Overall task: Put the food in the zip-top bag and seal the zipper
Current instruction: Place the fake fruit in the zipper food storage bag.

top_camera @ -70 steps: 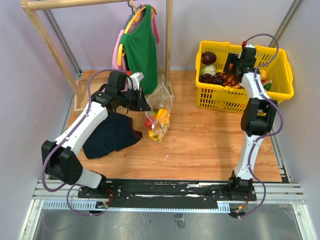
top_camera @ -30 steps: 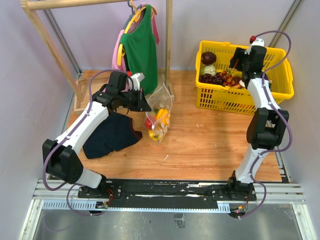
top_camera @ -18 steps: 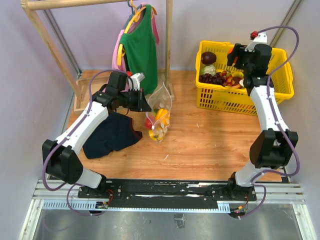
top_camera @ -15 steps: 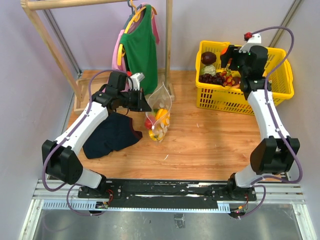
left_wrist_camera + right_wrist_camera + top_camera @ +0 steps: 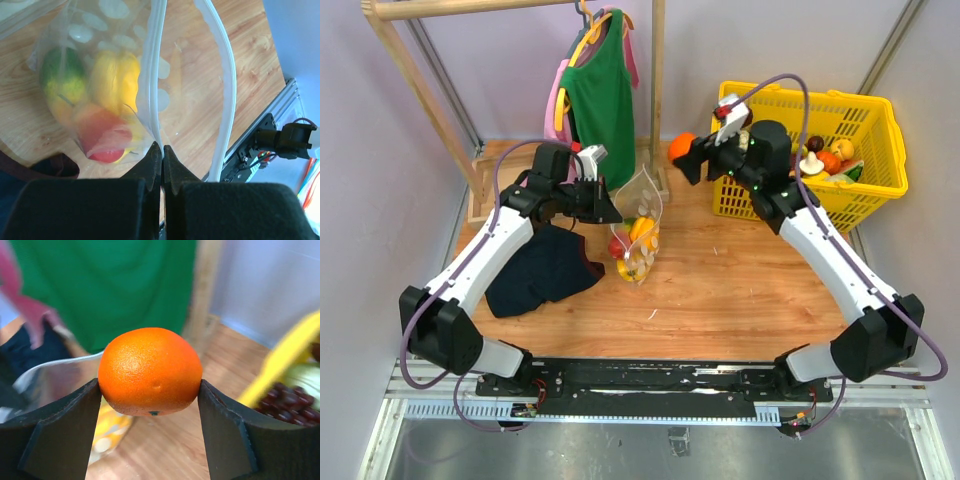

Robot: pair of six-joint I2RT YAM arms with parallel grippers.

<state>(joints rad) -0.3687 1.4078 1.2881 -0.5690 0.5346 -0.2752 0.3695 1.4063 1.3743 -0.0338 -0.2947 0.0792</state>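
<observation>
The clear dotted zip-top bag point(image 5: 641, 225) hangs open at mid-table with yellow, red and green food pieces in its bottom. It also shows in the left wrist view point(image 5: 115, 85). My left gripper point(image 5: 610, 207) point(image 5: 162, 148) is shut on one side of the bag's zipper strip point(image 5: 152, 75) and holds the mouth up; the other strip point(image 5: 227, 95) bows away. My right gripper point(image 5: 682, 158) point(image 5: 150, 390) is shut on an orange point(image 5: 150, 371) point(image 5: 680, 146), held in the air just right of the bag's mouth.
A yellow basket point(image 5: 880, 185) at the back right holds more toy food. A dark navy cloth point(image 5: 545, 270) lies left of the bag. A wooden rack point(image 5: 658, 95) with a green shirt point(image 5: 600, 95) stands behind the bag.
My right gripper has lifted out of the yellow basket with the orange and swung left towards the bag's mouth. The left gripper and the bag have stayed put.
</observation>
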